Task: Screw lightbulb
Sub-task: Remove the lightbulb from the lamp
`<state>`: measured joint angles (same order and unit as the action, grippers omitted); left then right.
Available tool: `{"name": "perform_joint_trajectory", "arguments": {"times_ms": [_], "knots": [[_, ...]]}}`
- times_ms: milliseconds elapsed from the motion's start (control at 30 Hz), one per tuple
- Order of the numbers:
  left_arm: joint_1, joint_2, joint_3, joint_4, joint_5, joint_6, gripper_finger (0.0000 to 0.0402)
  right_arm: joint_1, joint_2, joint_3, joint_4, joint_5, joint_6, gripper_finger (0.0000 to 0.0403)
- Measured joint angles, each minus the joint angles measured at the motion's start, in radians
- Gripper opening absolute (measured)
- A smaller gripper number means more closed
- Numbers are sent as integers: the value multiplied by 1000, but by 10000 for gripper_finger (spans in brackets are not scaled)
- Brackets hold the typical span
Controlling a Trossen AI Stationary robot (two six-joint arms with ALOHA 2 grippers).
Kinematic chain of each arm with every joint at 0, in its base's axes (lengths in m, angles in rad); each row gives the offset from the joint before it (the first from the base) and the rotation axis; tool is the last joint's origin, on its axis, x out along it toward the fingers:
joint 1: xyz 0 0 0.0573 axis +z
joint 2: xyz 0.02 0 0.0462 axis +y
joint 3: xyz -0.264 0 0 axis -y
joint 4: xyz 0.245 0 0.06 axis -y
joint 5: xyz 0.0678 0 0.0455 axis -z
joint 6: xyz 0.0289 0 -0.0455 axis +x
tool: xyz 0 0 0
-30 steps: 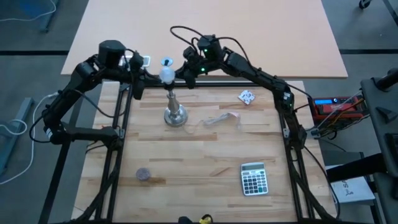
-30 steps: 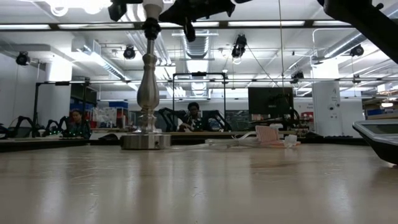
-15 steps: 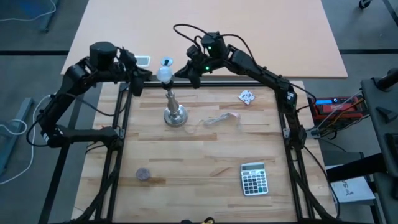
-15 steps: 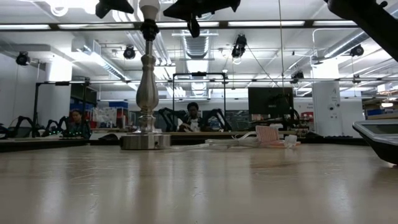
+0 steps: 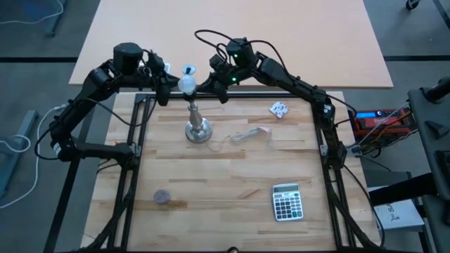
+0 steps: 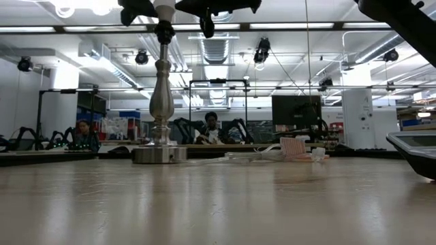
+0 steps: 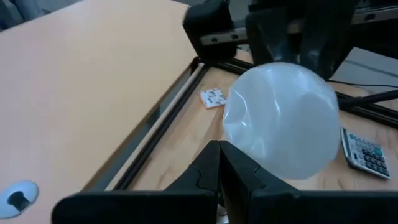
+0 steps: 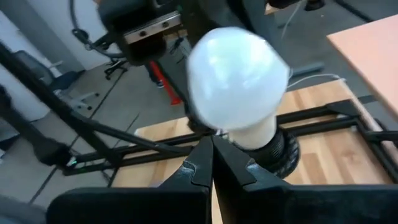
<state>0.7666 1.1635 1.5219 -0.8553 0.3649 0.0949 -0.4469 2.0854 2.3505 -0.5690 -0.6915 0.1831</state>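
Note:
The white frosted lightbulb point(image 5: 187, 84) sits by its base in the dark socket point(image 8: 280, 152) on top of the silver stand point(image 5: 197, 130), which stands on its round base at the table's far left. My left gripper point(image 5: 167, 90) is shut at the bulb's left side, and its tips point(image 7: 219, 155) reach the globe point(image 7: 280, 118). My right gripper point(image 5: 209, 85) is shut at the bulb's right side, with its tips point(image 8: 211, 152) just below the globe point(image 8: 236, 68) beside the neck. My left gripper's shut fingertips point(image 7: 214, 163) stand level against the globe's side point(image 7: 233, 140), coming from the table's left; I cannot tell whether they touch it. My right gripper's shut fingertips point(image 8: 202, 158) stand level at the bulb's neck point(image 8: 245, 134), coming from the right; I cannot tell whether they touch it.
A crumpled patterned paper scrap point(image 5: 279, 109) lies at the far right. A clear cord or wrapper point(image 5: 249, 133) lies beside the stand. A calculator point(image 5: 287, 202) lies near right and a small grey disc point(image 5: 162, 197) near left. Black frame rails point(image 5: 133, 147) run along the table's sides.
My left gripper first drew back from the bulb toward the table's left, then came back up to the bulb's left side. My right gripper has stayed at the bulb's right side. The bulb and the stand have kept their place.

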Motion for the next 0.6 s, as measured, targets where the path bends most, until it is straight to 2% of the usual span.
{"name": "perform_joint_trajectory", "arguments": {"times_ms": [133, 333, 533, 600], "knots": [[1, 5, 0, -3, 12, -7, 0, -1, 0, 0, 6, 73, -19, 0], [1, -5, 0, -5, 21, -29, 0, -5, 0, 0, 10, 96, -20, 0], [-1, -12, 0, -1, 161, -52, 0, -11, 0, 0, 17, 180, -38, 0], [-1, -12, 0, -2, 145, -56, 0, -16, 0, 0, 21, 182, -37, 0]]}}
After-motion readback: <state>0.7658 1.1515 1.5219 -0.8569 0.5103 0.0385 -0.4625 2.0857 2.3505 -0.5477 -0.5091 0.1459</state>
